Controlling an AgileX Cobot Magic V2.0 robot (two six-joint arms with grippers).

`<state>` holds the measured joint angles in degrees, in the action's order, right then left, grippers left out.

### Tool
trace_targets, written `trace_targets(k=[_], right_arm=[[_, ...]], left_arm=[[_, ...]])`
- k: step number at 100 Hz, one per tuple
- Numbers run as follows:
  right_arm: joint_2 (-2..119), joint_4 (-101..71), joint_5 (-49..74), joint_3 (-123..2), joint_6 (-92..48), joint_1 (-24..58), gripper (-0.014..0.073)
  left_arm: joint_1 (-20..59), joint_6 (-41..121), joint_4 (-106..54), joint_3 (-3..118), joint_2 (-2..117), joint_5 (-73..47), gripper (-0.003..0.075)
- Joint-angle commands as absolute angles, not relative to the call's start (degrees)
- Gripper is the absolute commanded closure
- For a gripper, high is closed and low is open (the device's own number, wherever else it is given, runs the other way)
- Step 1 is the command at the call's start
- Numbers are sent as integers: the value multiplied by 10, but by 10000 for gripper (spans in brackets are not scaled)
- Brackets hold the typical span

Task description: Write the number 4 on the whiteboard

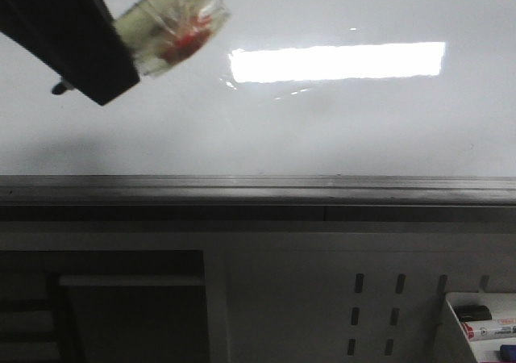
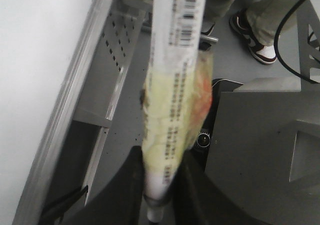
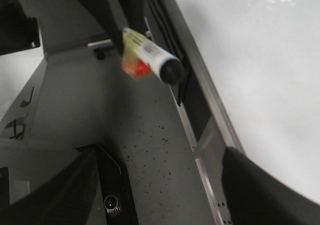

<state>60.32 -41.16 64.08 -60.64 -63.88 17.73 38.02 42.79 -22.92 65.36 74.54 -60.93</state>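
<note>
Front view showed you the whiteboard (image 1: 339,129) blank, with no number 4 on it, above its dark ledge (image 1: 258,192), while the left gripper (image 1: 76,40) held a tape-wrapped marker (image 1: 173,28) up near the board's upper left. Left wrist view showed you its fingers (image 2: 131,185) clamped on the marker's lower barrel, the pen (image 2: 175,85) pointing away over the grey floor (image 2: 235,70). Right wrist view showed the right gripper's fingers (image 3: 55,185) spread wide apart, gripping nothing, beside the whiteboard's edge.
</note>
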Motion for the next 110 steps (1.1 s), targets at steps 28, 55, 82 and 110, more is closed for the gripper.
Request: trace_targets(k=[28,55,82,110], right_arm=[[690,-401,559,-668,-659,299,127],[726,-405,560,-693,-671,304,298],[736,-407,562,-696,-678,304,337],[736,-419,563,-696,-678,304,508]], left_arm=[[427,431,-213,712,753,-598,741],[427,431,-199,713,753,-598,741],[427,432,-195,713,753,-597,741],[427,441,-195,713,753,-597,741]])
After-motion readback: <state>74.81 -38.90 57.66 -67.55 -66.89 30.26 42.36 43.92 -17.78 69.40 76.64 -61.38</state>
